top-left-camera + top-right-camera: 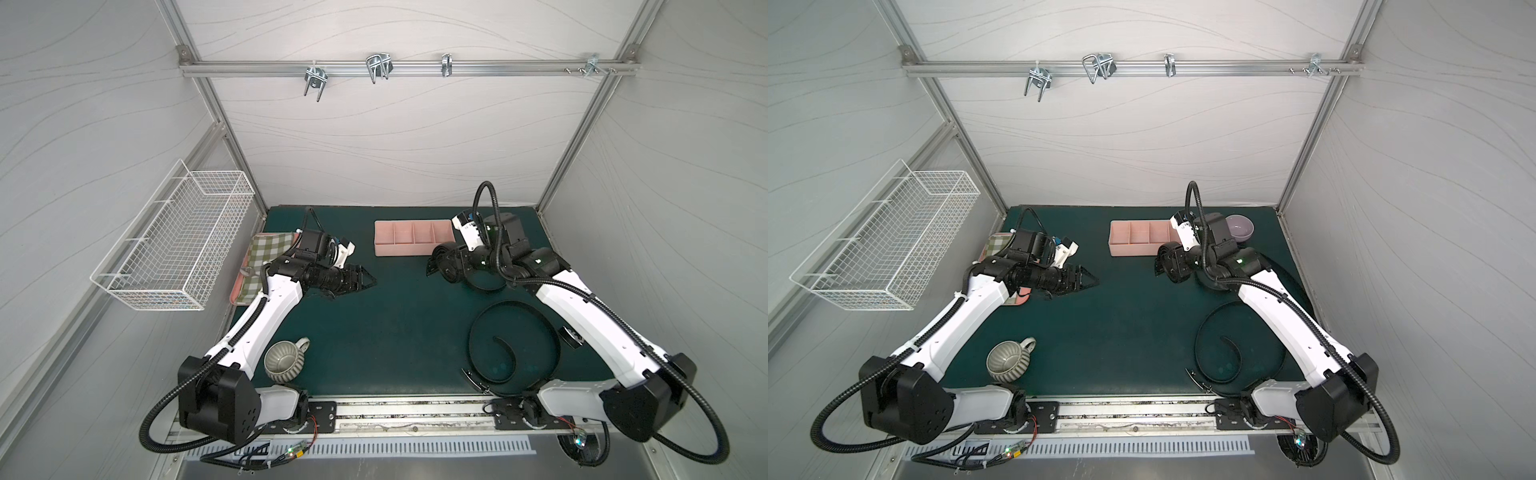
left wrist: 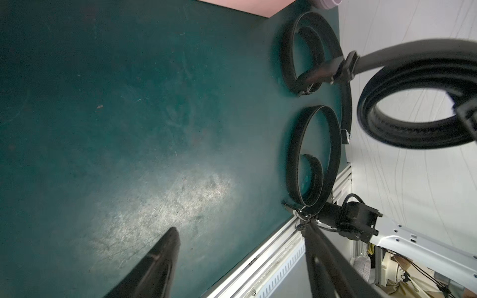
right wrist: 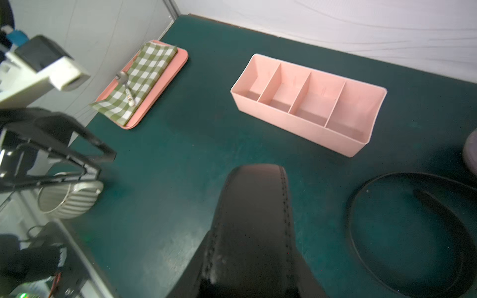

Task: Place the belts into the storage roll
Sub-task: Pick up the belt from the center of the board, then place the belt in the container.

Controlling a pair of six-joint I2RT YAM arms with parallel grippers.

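Now, the right gripper (image 1: pixel 436 262) has its fingers closed on a coiled belt (image 2: pixel 413 139), held clear of the table (image 1: pixel 395 332) just in front of the near right end of the storage roll (image 3: pixel 296 123); the four compartments visible in the right wrist view are all empty. The left gripper (image 1: pixel 361 281) hovers well apart on the other side with its fingers spread and nothing between them. Two more belts lie on the table as loose spirals: one (image 2: pixel 287 56) close to the roll, the other (image 2: pixel 335 154) near the front edge.

The step in hand looks like carrying the coil over a compartment and lowering it in. To do it well, centre the coil between two dividers and turn it so that its width fits the gap; go down until it rests on the floor of the compartment before the fingers let go, since a released coil will likely spring outward. A free end (image 2: pixel 387 56) juts from the coil and may catch the rim, so tuck it in first.
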